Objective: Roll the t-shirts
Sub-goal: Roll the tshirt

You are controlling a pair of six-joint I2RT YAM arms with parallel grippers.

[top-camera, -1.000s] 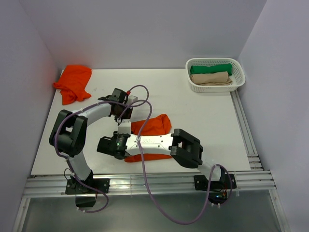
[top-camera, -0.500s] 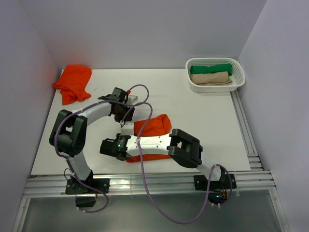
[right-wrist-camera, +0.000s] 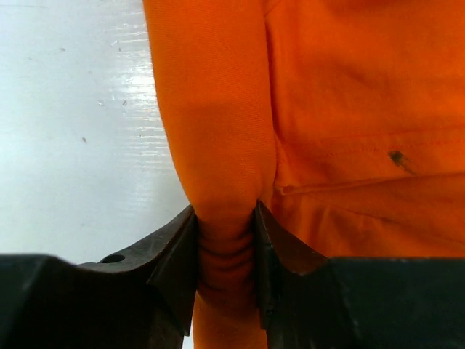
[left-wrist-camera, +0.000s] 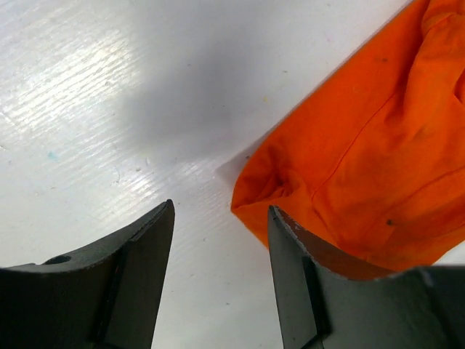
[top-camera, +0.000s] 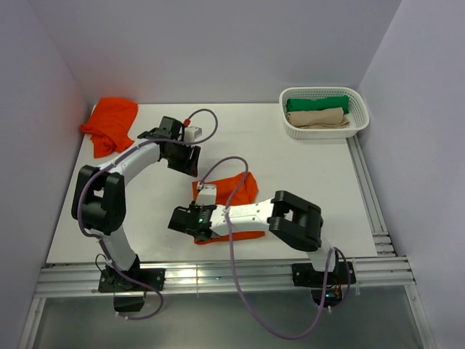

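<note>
Nearest the arm bases, the right gripper (right-wrist-camera: 225, 240) has its fingers pinched tight on a rolled fold at the left edge of the orange t-shirt (top-camera: 231, 195) lying mid-surface (top-camera: 305, 174). Just beyond that shirt's far-left corner, the left gripper (left-wrist-camera: 218, 254) hangs with fingers spread apart, holding nothing. Farther off, a second orange t-shirt (top-camera: 110, 123) lies crumpled at the far-left corner, while the white basket (top-camera: 324, 129), far right of the held shirt, contains folded green and tan cloths.

Found no readable text, label, brand, number or sign in any view. Saw only unmarked surfaces, with fine detail on the arm housings too small to make out.
</note>
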